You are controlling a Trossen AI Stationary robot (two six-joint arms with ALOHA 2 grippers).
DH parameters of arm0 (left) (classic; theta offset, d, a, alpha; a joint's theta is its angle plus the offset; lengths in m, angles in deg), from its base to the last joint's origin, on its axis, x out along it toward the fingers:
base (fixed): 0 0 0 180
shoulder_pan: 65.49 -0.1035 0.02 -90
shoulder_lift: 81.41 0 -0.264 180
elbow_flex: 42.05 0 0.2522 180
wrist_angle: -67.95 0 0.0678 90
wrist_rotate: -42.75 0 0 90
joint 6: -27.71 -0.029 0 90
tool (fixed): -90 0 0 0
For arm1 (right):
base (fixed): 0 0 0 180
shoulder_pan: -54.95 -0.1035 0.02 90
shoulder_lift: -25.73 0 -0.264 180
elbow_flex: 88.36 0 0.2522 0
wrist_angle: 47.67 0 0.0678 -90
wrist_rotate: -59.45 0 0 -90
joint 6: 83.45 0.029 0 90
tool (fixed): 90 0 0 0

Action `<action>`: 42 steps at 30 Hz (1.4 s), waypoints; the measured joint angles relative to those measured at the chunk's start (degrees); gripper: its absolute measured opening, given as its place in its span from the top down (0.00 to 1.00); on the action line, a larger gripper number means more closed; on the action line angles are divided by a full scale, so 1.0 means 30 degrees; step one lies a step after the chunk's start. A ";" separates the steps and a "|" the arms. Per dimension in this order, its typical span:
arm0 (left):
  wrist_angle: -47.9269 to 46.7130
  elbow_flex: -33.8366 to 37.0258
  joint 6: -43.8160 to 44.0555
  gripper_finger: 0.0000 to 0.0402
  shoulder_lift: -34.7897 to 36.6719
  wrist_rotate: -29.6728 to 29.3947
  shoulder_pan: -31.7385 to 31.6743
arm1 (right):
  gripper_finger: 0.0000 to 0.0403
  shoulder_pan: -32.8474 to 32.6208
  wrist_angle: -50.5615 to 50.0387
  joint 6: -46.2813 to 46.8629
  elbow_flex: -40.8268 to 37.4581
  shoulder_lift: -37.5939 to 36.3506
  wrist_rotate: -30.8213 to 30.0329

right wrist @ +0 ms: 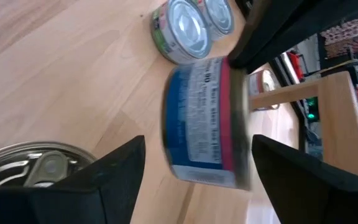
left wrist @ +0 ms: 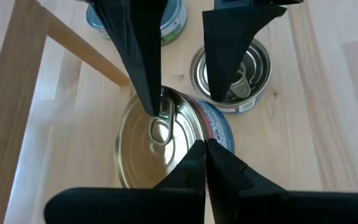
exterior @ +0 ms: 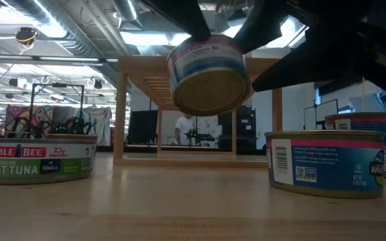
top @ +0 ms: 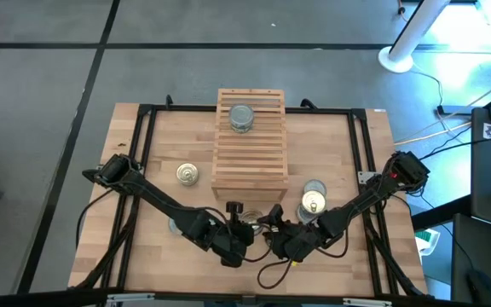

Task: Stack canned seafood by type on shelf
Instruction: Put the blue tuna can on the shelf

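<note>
One can [top: 240,118] sits on the shelf [top: 250,162]'s far end.

The wooden table [top: 331,153] carries a slatted wooden rack [top: 250,162] at its middle, towards the far edge; one silver-topped tin [top: 241,118] sits on the rack's slats near its far end. A gold-topped tin [top: 187,175] rests on the table left of the rack; three tins [top: 313,198] stand grouped just right of it.

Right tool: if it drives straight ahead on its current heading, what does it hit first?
The raised blue-and-pink can. It hangs right ahead of the right tool, in line with the gap between its open fingers. Depth is unclear, but it is probably very near. Green-labelled cans lie farther on.
</note>
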 joint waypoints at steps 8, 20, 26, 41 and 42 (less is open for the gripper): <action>0.0496 0.0000 -0.0058 1.00 -0.0007 -0.0007 -0.0001 | 0.27 0.0007 0.0497 -0.0051 0.0000 0.0000 -0.0618; 0.0524 0.0000 -0.0044 1.00 -0.0007 -0.0007 -0.0016 | 0.27 0.0004 0.0515 -0.0073 0.0000 0.0000 0.0053; 0.0795 0.0000 -0.0036 1.00 -0.0029 -0.0004 -0.0016 | 0.27 0.0022 0.0515 -0.0079 0.0000 0.0006 0.0003; 0.1435 0.0000 -0.0117 1.00 -0.0029 -0.0030 -0.0009 | 0.45 0.0000 0.0445 -0.0117 0.0000 0.0015 -0.0237; 0.1435 0.0000 -0.0117 1.00 -0.0029 -0.0044 -0.0016 | 0.48 0.0000 0.0433 -0.0117 -0.0007 0.0016 -0.0223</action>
